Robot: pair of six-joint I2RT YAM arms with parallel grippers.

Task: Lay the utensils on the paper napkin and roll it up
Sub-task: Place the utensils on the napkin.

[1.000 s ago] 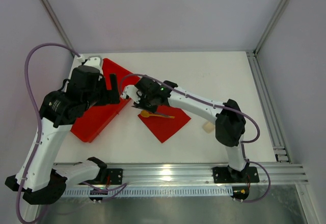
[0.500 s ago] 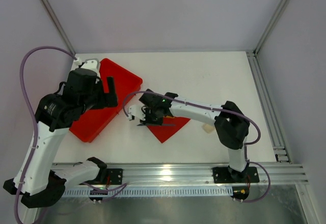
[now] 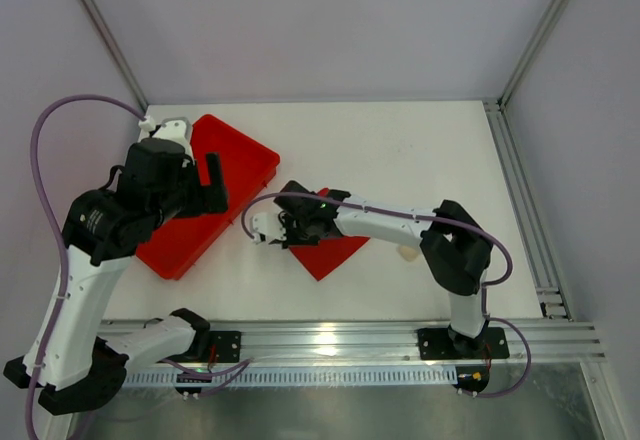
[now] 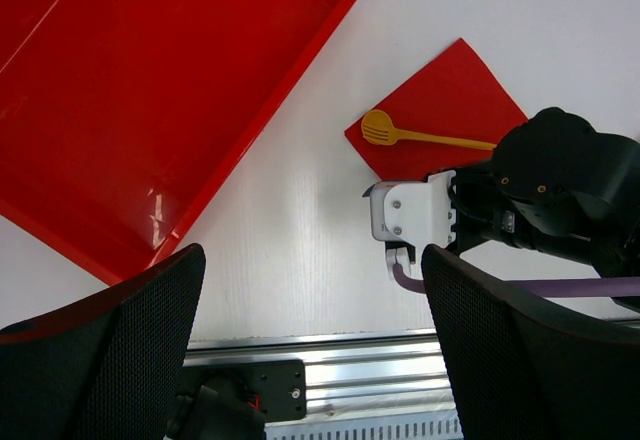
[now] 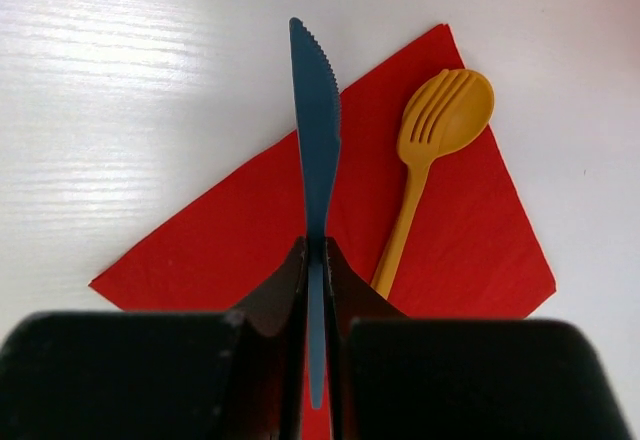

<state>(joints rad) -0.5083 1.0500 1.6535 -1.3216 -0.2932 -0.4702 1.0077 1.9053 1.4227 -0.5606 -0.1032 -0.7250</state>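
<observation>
- Right claw (image 5: 315,252) – clenched on the handle of a blue plastic knife (image 5: 316,160), whose serrated blade sticks straight out ahead of the fingers.
- The knife hangs over the red paper napkin (image 5: 230,240), and its tip reaches past the napkin's edge over bare white desk (image 3: 420,150). I cannot tell whether the blade touches the paper.
- Just beside the knife, a yellow fork (image 5: 430,150) lies flat on the napkin, its head at the left corner.
- The napkin is spread on the desk near the middle, just right of the red tray (image 4: 290,80) and apart from it. From above, the right arm covers much of it.
- Left claw (image 4: 312,260) – released, fingers wide apart and holding nothing, raised over the desk by the tray's near right rim.
- A small pale object (image 3: 408,251) sits on the desk to the right of the napkin.
</observation>
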